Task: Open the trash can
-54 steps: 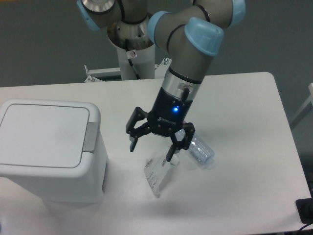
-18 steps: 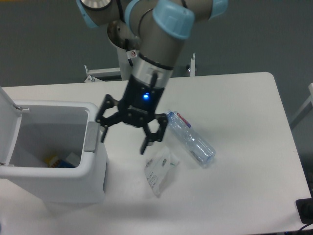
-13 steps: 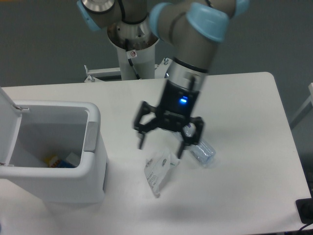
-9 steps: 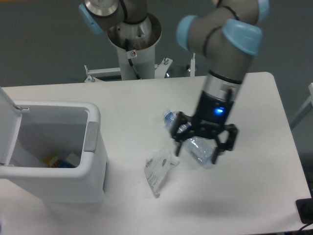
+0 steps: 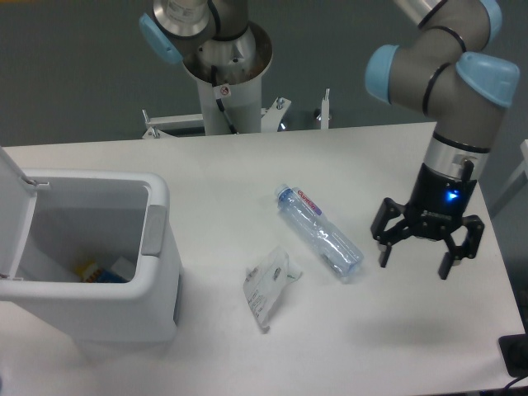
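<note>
The boxy white trash can [image 5: 124,309] stands at the table's left, lid [image 5: 11,206] swung up open.

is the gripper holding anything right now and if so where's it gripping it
Nothing is held. The gripper is open and empty above the table, apart from the plastic bottle.

I can't read any text from here. The plastic bottle [image 5: 319,233] lying at the middle of the table [image 5: 247,173] has a label near its cap with red lettering — too small and blurred for me to make out a word. The crumpled clear bag [image 5: 266,285] at about seven o'clock from the bottle carries some dark print, also unreadable. Inside the open trash can [image 5: 124,289] I see something yellow and blue at the bottom, possibly packaging — no letters I can resolve. No numbers or signs on the arm that I can read.
</note>
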